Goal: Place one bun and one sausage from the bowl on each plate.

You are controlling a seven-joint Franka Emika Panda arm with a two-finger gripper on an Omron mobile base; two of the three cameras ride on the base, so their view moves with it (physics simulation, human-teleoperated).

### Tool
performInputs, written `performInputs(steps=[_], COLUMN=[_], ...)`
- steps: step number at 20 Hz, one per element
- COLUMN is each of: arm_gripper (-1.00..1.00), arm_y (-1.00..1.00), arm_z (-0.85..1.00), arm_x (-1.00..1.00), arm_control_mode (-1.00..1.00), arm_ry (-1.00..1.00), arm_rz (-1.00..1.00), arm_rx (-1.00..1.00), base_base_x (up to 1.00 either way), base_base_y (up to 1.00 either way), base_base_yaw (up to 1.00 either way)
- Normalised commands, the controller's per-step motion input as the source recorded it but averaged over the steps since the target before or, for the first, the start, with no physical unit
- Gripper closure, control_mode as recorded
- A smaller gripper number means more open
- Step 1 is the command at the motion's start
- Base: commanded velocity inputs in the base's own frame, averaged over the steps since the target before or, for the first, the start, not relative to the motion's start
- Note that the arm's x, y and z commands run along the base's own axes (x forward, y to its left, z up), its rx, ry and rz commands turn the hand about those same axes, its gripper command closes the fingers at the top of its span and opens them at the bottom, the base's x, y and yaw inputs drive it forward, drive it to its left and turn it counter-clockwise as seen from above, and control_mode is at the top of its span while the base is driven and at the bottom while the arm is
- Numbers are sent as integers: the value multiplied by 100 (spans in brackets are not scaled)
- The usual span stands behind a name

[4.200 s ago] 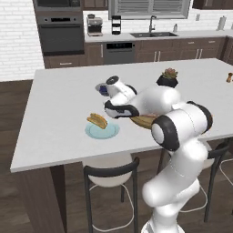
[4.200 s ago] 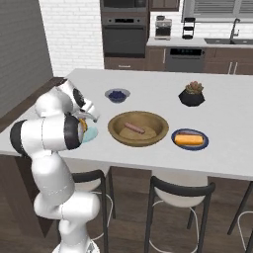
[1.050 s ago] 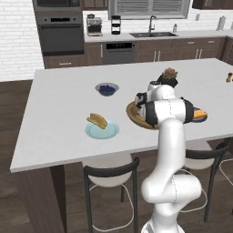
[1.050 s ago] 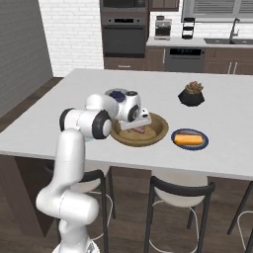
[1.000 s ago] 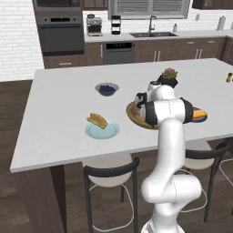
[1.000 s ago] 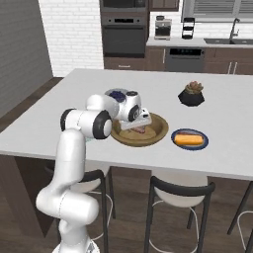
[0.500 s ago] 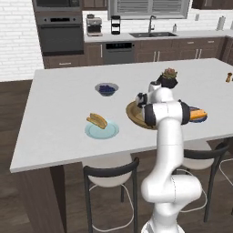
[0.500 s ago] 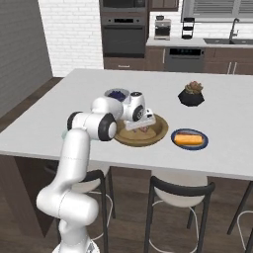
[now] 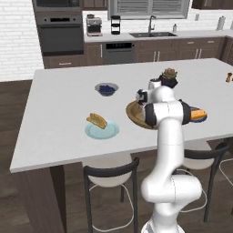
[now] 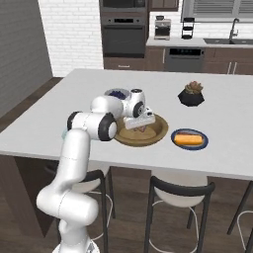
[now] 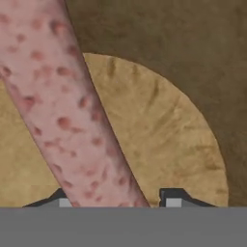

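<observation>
Since four seconds ago: arm swung from the pale plate (image 9: 102, 130) across to the wooden bowl (image 10: 159, 133); over the last half second it has risen slightly.

Item 1, end effector (image 11: 112, 200): low inside the bowl, fingers closed, the sausage (image 11: 62, 106) running between the two tips. Contact made; I judge it clamped and starting to lift.

Item 2, sausage: pink, speckled, lying slantwise on the bowl floor. Likely light, fairly firm, smooth-skinned and round, so inclined to roll or slip. Best held across its width near mid-length, where it will hang level.

Item 3, bowl floor: tan, flat, directly beneath the sausage.

Item 4, pale plate: on the worktop (image 9: 59, 100) to my left, carrying a bun, no sausage visible on it. Probable destination.

Item 5, dark plate (image 10: 189, 140): just beside the bowl on the right, holding an orange-topped bun.

Clearances: bowl rim is low but needs a straight lift first. Open worktop lies between bowl and pale plate. Berry bowl (image 9: 107, 88) and plant pot (image 10: 191, 94) stand behind, off the path.
</observation>
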Motion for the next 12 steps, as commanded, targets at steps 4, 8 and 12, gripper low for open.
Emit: performInputs(steps=[4,8,12], arm_gripper=[100,100,100], arm_y=[27,49,92], arm_z=[57,98,95], arm_x=[-100,-100,-99], arm_control_mode=[-100,-100,-100], arm_ry=[0,0,6], arm_rz=[7,11,19], arm_rx=[0,0,0], base_base_x=[0,0,0], base_base_y=[0,0,0], base_base_yaw=[0,0,0])
